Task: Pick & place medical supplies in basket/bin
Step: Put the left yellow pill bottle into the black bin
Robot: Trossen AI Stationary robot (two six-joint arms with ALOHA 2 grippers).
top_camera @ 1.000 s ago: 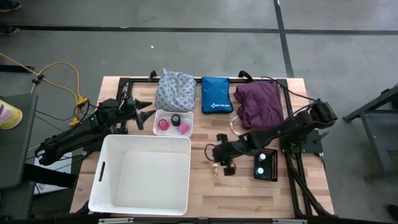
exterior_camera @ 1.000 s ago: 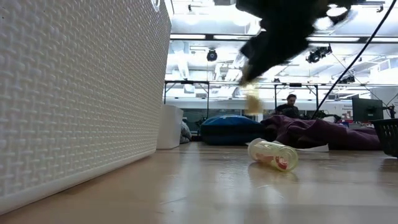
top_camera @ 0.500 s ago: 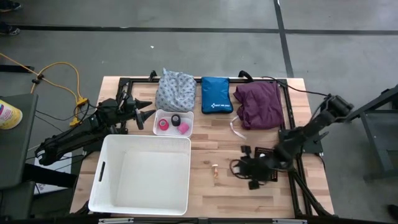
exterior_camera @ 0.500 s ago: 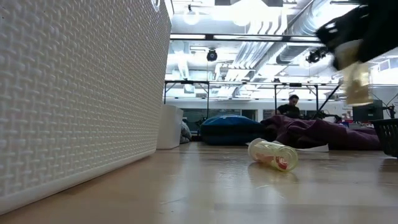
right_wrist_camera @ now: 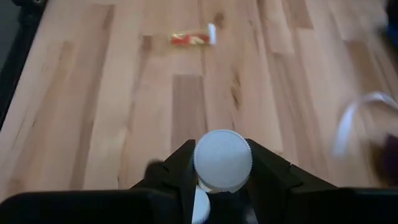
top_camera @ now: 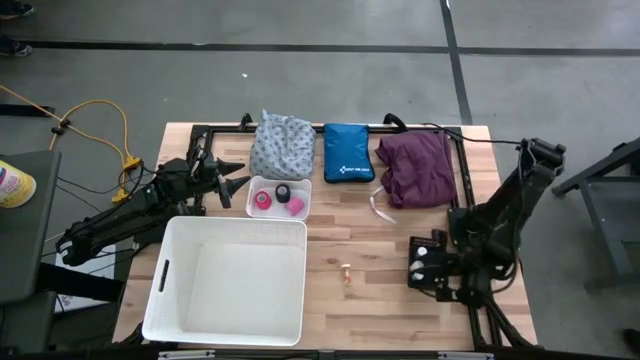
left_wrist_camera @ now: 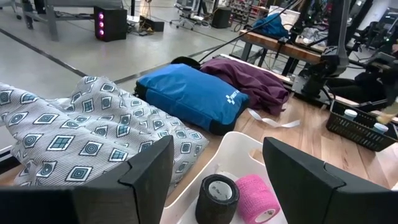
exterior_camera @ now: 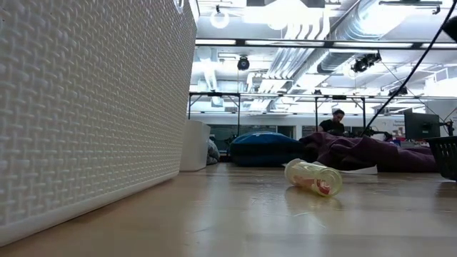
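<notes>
Held vial [right_wrist_camera: 222, 160] body hidden behind its own white cap. Print on loose vial [top_camera: 346, 270] too small to read. Purple cloth [right_wrist_camera: 390, 155] blurred, cut by frame edge.

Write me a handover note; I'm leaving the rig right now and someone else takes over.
Right gripper: shut on a small white-capped vial, over the black mesh basket.
Left gripper: open, holding nothing, beside the small white tray.
Done: other vials in that basket.
Left: one vial lying on the wood; pink tape roll and black tape roll in the tray; patterned grey-white cloth; purple cloth.
</notes>
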